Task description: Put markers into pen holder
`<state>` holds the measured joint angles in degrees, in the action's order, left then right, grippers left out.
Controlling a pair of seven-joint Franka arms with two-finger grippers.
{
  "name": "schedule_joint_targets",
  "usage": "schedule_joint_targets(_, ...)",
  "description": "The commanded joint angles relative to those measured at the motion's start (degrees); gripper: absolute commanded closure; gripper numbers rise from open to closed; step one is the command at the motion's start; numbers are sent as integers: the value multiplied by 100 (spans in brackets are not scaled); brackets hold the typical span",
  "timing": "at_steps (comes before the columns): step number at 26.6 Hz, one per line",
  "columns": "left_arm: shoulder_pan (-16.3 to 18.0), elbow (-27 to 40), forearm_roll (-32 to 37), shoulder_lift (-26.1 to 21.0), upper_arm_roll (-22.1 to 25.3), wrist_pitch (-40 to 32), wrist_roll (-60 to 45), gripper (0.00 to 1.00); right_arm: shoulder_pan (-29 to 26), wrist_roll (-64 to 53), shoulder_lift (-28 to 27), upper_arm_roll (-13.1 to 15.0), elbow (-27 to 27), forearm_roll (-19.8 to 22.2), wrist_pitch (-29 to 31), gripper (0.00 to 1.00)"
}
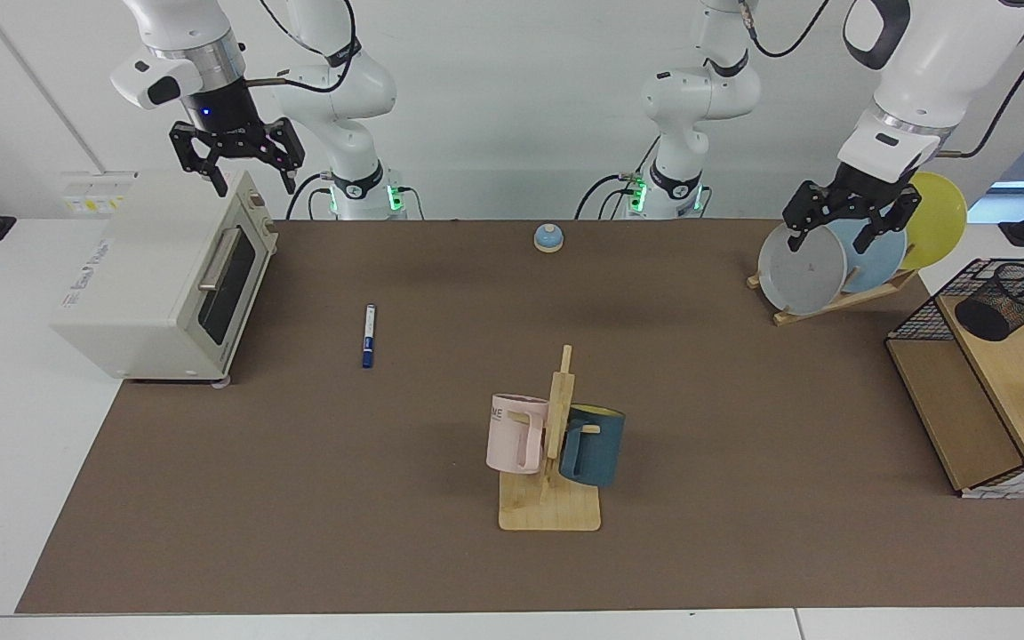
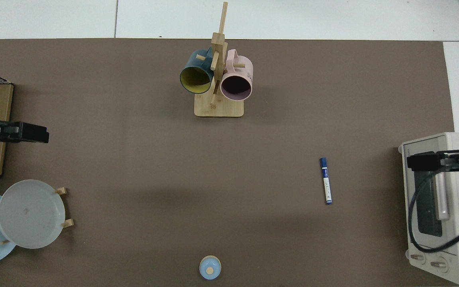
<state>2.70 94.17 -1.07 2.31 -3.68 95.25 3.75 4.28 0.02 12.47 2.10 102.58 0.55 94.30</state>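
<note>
1. White-barrelled slim marker with a dark blue cap (image 1: 369,335) lay flat on the brown mat (image 1: 441,569), near the mat's toaster-oven edge.
2. Right gripper (image 1: 242,169) hovered above the cream toaster oven (image 1: 156,276), fingers wide, empty.
3. Left gripper (image 1: 843,224) hung spread before the plate rack (image 1: 819,304); the black wire-mesh pen holder (image 1: 1005,300) sat on the wooden shelf (image 1: 1023,382).

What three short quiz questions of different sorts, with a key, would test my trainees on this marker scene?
1. True or false: the marker lies flat on the brown mat.
2. The right gripper hangs above: A) toaster oven B) mug tree C) bell?
3. Fill in: the pen holder sits in a wire ___.

The left gripper hangs by the plate rack.

Key: 1 true; 2 A; 3 basket.
</note>
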Motion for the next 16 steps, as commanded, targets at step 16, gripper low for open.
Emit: schedule_joint_targets(16,3,110,37,296,-63,-903,46,0,521,262,-2090,-43,314,-73,2311,0)
